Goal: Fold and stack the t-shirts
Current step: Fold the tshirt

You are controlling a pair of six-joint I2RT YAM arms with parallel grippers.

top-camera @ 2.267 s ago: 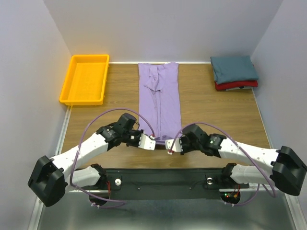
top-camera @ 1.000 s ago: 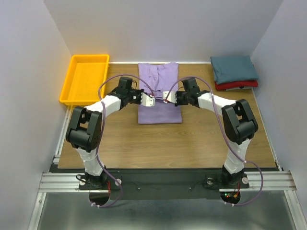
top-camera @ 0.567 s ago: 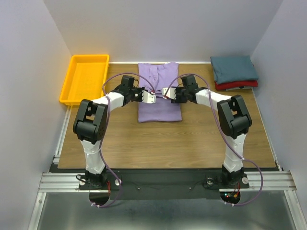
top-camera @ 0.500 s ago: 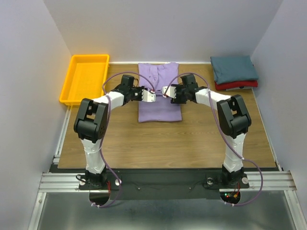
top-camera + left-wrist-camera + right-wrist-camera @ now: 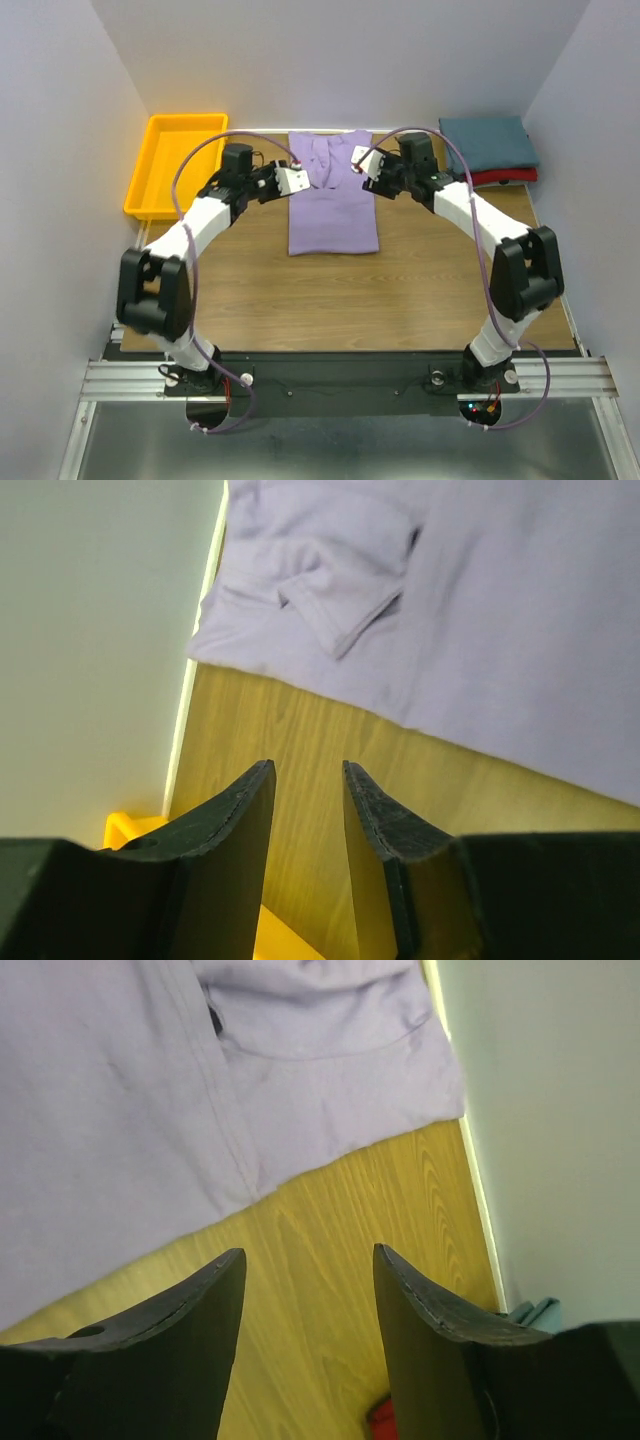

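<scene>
Flat on the wooden counter [image 5: 400, 290], far middle, hard up against the back wall [image 5: 330, 60]: the lavender t-shirt [image 5: 333, 205]. Laid out as a long rectangle running toward the near side. Smooth over the near part with a straight near edge. More rumpled at the far end, where both wrist views show a sleeve hem and tucked-in cloth.

In the far right corner, well apart from it: the dark teal t-shirt [image 5: 487, 143], folded into a rectangle. Rests on top of the red t-shirt [image 5: 505, 177], also folded, seen only as a strip along the near edge.

At the lavender shirt's left edge, toward its far end: the left tool [image 5: 297, 180]. Open only a narrow gap in the left wrist view. Nothing between the dark fingers [image 5: 235, 810], bare wood under the gap, the shirt's edge just beyond the tips. No cloth held.

At the shirt's right edge, opposite: the right tool [image 5: 362, 165]. Spread clearly wider than the left, and likewise empty. In the right wrist view, wood between the fingers [image 5: 420, 1300], the shirt's far corner past them, the wall on the right.

Far left corner, beyond the left arm and well apart from the shirt: a yellow-orange tray [image 5: 140, 170].
</scene>
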